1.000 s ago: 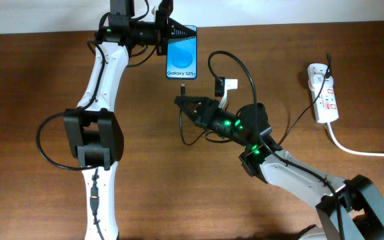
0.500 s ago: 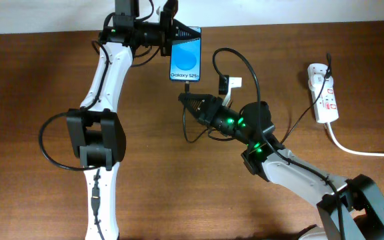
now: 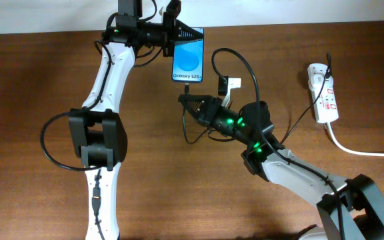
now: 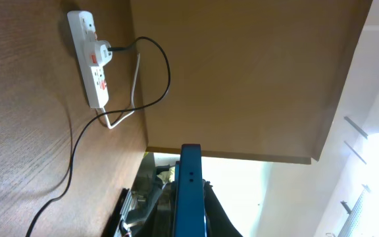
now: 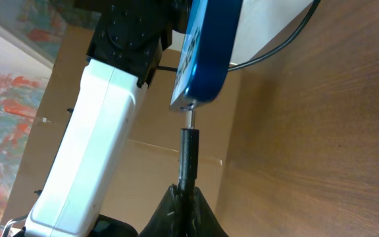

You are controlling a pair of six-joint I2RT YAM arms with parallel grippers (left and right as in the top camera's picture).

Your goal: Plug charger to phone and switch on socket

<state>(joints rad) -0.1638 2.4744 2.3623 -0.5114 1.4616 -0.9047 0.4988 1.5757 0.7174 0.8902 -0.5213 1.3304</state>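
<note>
My left gripper point(image 3: 176, 35) is shut on the phone point(image 3: 187, 59), a blue-screened handset held above the table's far edge; its blue edge shows in the left wrist view point(image 4: 191, 191). My right gripper point(image 3: 187, 101) is shut on the charger's black plug point(image 5: 188, 155), just below the phone. In the right wrist view the silver plug tip touches the phone's bottom edge point(image 5: 202, 72). The thin black charger cable point(image 3: 245, 67) loops from the plug toward the socket point(image 3: 323, 92), a white power strip at the right, also in the left wrist view point(image 4: 92, 59).
A thick white cord point(image 3: 359, 151) runs from the socket off the right edge. A small white block point(image 3: 231, 85) sits on the right arm near the cable loop. The left arm point(image 3: 105, 80) stretches along the table's left side.
The left gripper has carried the phone rightward and slightly down toward the plug. The right gripper has held the plug nearly still, and its tip meets the phone's bottom edge.
</note>
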